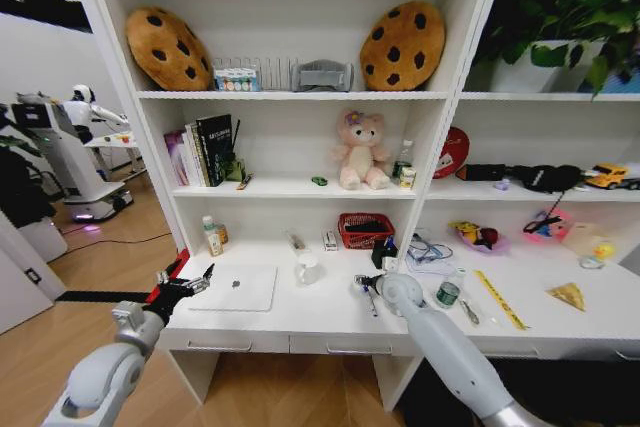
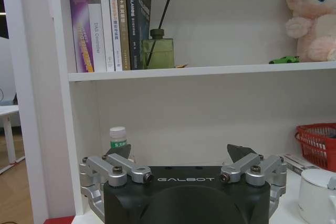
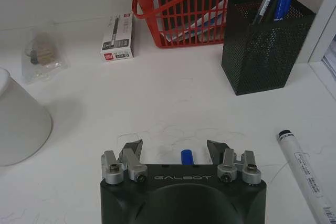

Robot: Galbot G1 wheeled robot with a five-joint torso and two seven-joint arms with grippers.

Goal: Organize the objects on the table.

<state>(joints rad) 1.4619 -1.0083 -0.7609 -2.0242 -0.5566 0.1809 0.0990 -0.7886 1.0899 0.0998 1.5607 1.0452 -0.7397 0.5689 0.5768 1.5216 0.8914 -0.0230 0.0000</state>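
Your right gripper (image 3: 174,150) hangs low over the bench (image 1: 300,322), fingers (image 3: 132,148) spread either side of a pen (image 3: 187,156). Past those fingers you've got the pen cup (image 3: 265,45), with the basket (image 3: 184,9) behind it. The mug (image 3: 21,124) sits off to their left, a marker (image 3: 307,174) to their right. Your left gripper (image 1: 190,285) sits at the bench's left edge, with the laptop (image 1: 236,288) just to its right.

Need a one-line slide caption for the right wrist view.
Open right gripper over a blue-capped pen on the white desk, facing black mesh pen holder and red basket.
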